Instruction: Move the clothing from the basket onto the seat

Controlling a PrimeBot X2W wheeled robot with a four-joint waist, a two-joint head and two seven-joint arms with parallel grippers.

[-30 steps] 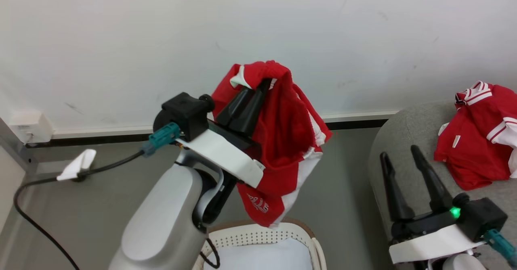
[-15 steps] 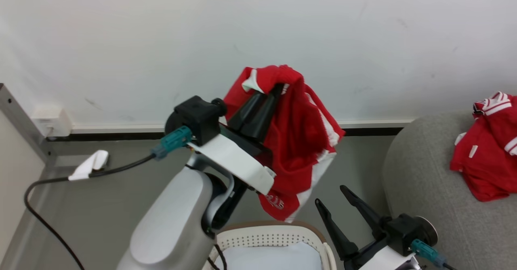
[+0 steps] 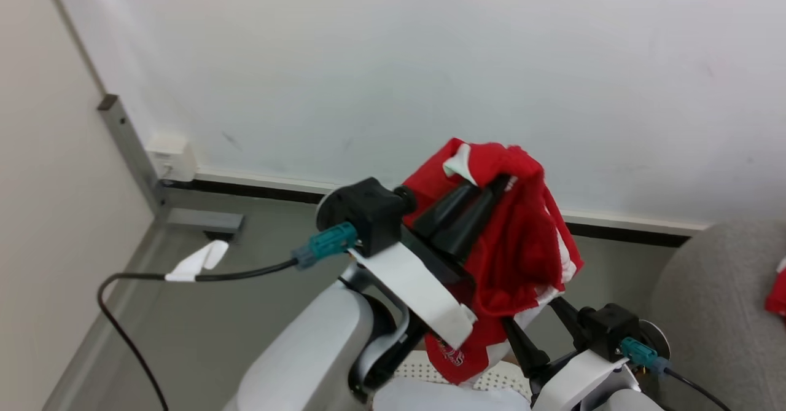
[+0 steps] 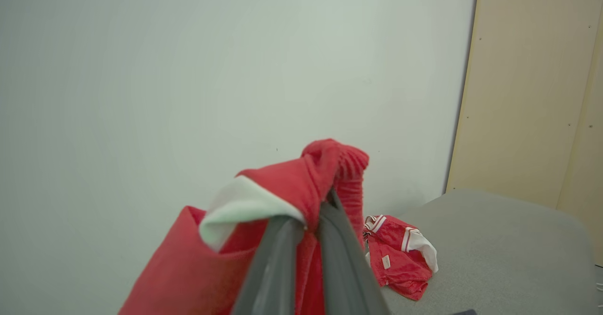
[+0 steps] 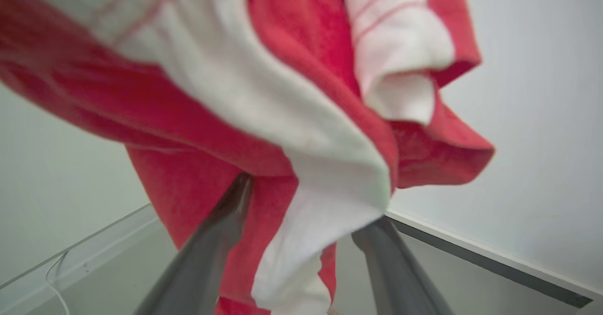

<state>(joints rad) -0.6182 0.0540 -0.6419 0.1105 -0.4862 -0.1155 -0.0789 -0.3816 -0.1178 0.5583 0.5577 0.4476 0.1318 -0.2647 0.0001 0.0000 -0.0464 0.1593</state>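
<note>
My left gripper (image 3: pixel 498 182) is shut on a bright red garment (image 3: pixel 528 245) with white panels, holding it up in front of the white wall. In the left wrist view the fabric (image 4: pixel 282 183) bunches over the closed fingers (image 4: pixel 282 268). My right gripper (image 3: pixel 533 316) stands open just under the hanging cloth, its fingertips hidden behind it. In the right wrist view the red and white fabric (image 5: pixel 301 117) drapes between the spread fingers (image 5: pixel 221 239). The white perforated basket (image 3: pixel 424 371) sits below. A second red garment (image 4: pixel 400 254) lies on the grey seat (image 4: pixel 509 258).
The grey seat (image 3: pixel 718 313) is at the right, with a sliver of red cloth (image 3: pixel 778 294) at the frame edge. A black cable (image 3: pixel 123 331) with a white tag trails over the grey floor at the left. A beige panel and a metal strip (image 3: pixel 132 153) close off the left side.
The head camera has swung left, so the seat slid toward the right edge. My right gripper moved left from over the seat to under the hanging garment. The left gripper still holds the garment.
</note>
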